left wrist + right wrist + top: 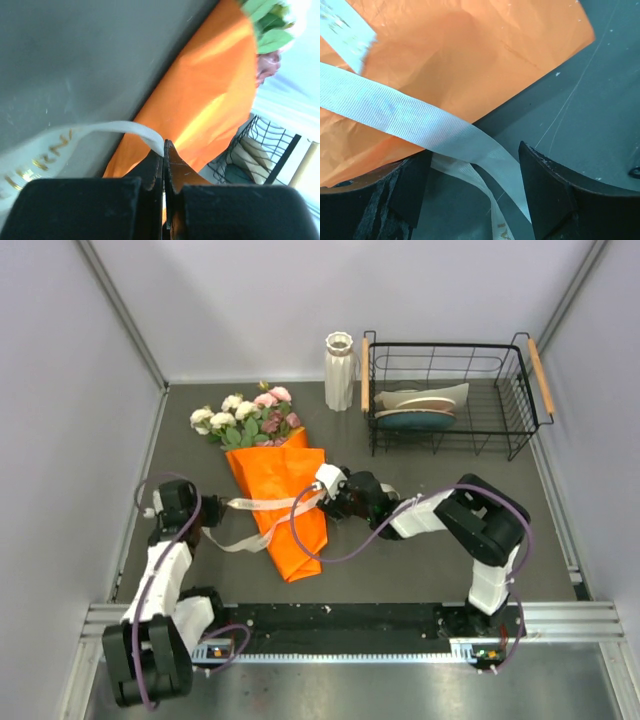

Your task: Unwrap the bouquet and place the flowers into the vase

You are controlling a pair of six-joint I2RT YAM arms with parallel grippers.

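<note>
Dark grey table (400, 550) between pale walls, seen from above. At centre left lies the bouquet (275, 495), a cone of orange paper with its point toward the bottom of the frame. The flowers (245, 418), white and pink roses with green leaves, spill out toward the upper left. A cream ribbon (395, 112) crosses the paper, with loose tails trailing left.

The white ribbed vase (339, 370) stands upright at upper centre with nothing in it. It is well apart from the bouquet and just left of a black wire basket (445, 345) holding dishes (420, 408).

The left gripper (163, 150) sits at the left of the frame, its jaws pinched together on a ribbon tail. The right gripper (475, 185) is at the paper's right edge, jaws apart, with ribbon running between them but not clamped.

The task looks to be at its start, with the ribbon being undone. The paper is not yet opened, and no stems are out or in the vase.
</note>
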